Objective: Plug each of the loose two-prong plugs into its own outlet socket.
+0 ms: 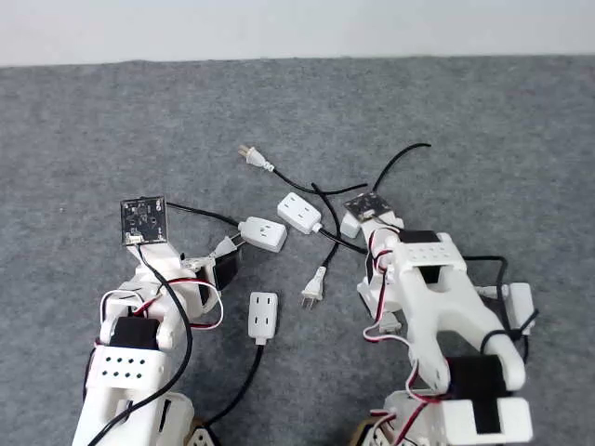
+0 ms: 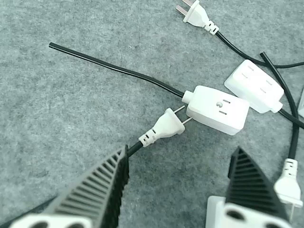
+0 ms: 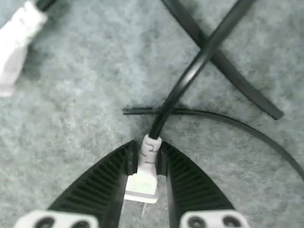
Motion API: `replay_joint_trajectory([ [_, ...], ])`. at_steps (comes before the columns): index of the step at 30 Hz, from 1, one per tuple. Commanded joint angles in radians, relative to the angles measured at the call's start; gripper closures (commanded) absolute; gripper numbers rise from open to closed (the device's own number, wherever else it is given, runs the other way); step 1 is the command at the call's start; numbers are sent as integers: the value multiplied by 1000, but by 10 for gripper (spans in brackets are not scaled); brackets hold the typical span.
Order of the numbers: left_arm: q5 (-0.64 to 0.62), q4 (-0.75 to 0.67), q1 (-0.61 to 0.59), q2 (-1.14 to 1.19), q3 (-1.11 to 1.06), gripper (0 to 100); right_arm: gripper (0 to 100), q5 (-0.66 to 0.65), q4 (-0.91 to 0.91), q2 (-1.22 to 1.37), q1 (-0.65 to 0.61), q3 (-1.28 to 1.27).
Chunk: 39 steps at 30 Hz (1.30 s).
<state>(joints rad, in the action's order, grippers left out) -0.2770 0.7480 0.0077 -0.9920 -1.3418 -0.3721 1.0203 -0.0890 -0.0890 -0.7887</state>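
while one plug looks seated already, the step in hand is judged to be lining up another pair.
left gripper [image 2: 181, 159]: fingers released, holding nothing.
right gripper [image 3: 146, 151]: clenched on held plug [image 3: 141, 179], cord [image 3: 190, 76] running out past the tips.
outlet socket [image 2: 217, 110]: just beyond the left fingertips.
loose plug [image 2: 166, 127]: between the left fingers and that socket, prongs touching its side.
next move, by judgement: grasp it, square prongs to slots, push.
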Motion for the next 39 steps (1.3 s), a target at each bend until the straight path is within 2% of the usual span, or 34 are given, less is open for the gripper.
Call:
replay_joint_trajectory([
  [1, 9, -32, -5, -12, 5, 683, 890, 29, 25, 25, 36, 69],
  [5, 9, -32, -5, -12, 5, 683, 887, 31, 27, 42, 41, 74],
  [9, 9, -32, -3, -12, 4, 684, 998, 31, 27, 47, 44, 74],
  [13, 9, -31, 15, -11, 1, 695, 988, 31, 28, 42, 59, 74],
  [16, 9, -35, 18, -11, 2, 789, 991, 29, 77, 22, 64, 100],
  [20, 25, -38, 17, -9, 7, 995, 991, 34, 254, -104, 54, 190],
  [24, 100, -28, 17, -8, 10, 990, 991, 34, 410, -320, 12, 293],
  [29, 176, 37, 17, 66, 68, 988, 991, 81, 515, -512, -128, 397],
  [34, 341, 55, 8, 399, 239, 988, 991, 48, 446, -575, -288, 388],
  [37, 508, 150, 11, 565, 352, 988, 991, 72, 317, -602, -360, 327],
  [39, 551, 190, 18, 615, 384, 988, 991, 95, 236, -628, -398, 285],
])
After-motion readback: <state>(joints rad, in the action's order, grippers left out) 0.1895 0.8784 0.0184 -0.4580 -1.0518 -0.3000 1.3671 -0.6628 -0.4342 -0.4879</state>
